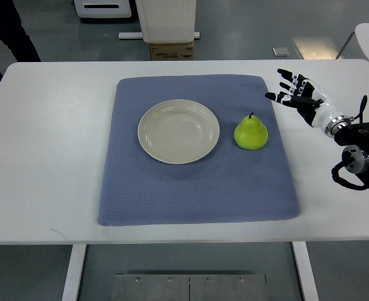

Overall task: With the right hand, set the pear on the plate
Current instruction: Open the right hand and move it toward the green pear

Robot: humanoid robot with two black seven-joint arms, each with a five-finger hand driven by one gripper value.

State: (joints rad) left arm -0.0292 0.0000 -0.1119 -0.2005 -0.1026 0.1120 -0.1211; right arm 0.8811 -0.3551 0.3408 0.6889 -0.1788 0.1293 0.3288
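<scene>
A green pear (251,133) stands upright on the blue mat (191,188), just right of a pale round plate (179,131) that holds nothing. My right hand (293,91) hovers over the white table to the upper right of the pear, beyond the mat's right edge, fingers spread and holding nothing. A clear gap separates it from the pear. The left arm does not show.
The white table (40,157) carries the mat at its middle. A person's dark legs (5,31) stand at the far left corner. A cardboard box (171,50) and a white stand sit on the floor behind the table.
</scene>
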